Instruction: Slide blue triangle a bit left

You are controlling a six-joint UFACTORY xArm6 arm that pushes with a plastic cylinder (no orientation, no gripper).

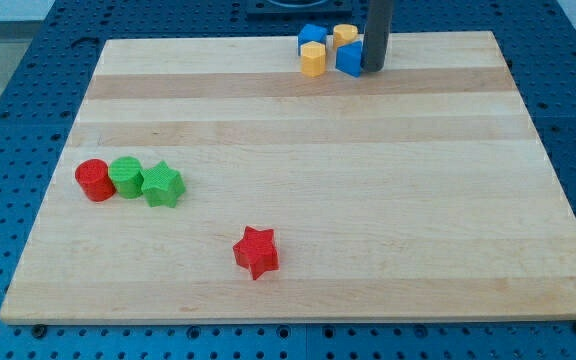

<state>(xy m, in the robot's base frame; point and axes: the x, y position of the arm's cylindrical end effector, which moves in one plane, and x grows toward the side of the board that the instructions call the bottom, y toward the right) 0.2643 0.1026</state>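
Note:
A blue block [348, 58], which seems to be the blue triangle, sits near the top edge of the wooden board [298, 200]. It is in a tight cluster with a yellow block [313, 60] to its left, another blue block [313, 38] and a second yellow block [345, 34] above it. My dark rod comes down from the view's top. My tip [373, 68] rests on the board right against the right side of the blue triangle.
A red cylinder [94, 180], a green cylinder [126, 177] and a green star [162, 185] stand in a row at the view's left. A red star [256, 251] lies lower, near the middle. The board's top edge is just behind the cluster.

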